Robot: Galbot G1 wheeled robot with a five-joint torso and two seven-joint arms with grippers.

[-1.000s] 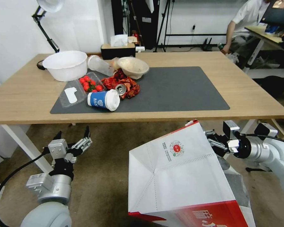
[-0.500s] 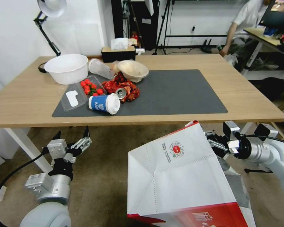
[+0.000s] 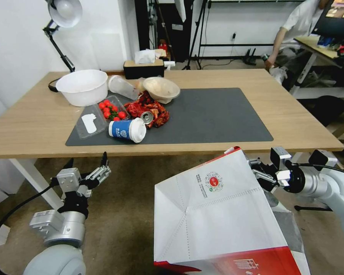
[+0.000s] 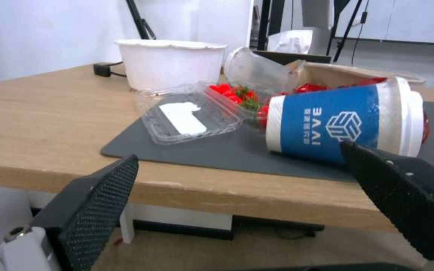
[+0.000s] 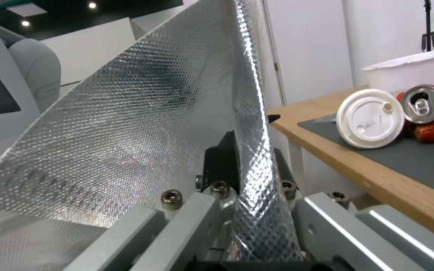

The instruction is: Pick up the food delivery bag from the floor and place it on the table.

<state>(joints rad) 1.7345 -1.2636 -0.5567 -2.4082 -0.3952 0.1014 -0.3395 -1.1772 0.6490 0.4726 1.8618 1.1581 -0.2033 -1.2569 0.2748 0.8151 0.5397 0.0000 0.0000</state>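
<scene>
Food delivery bag (image 3: 218, 217) hangs tilted below the table (image 3: 294, 114) edge, right gripper (image 3: 262, 176) jaws clamping its foil-lined rim; left gripper (image 3: 87, 168) jaws wide, empty.

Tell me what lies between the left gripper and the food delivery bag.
Nothing: in the head view, just bare floor separates the open left gripper from the food delivery bag, which the right gripper clamps.

Head overhead; wrists near table (image 3: 34, 122) edge

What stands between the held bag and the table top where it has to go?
The right gripper holds the bag below and in front of the table's near edge, so that edge is in the way. The mat's right half lies bare.
</scene>
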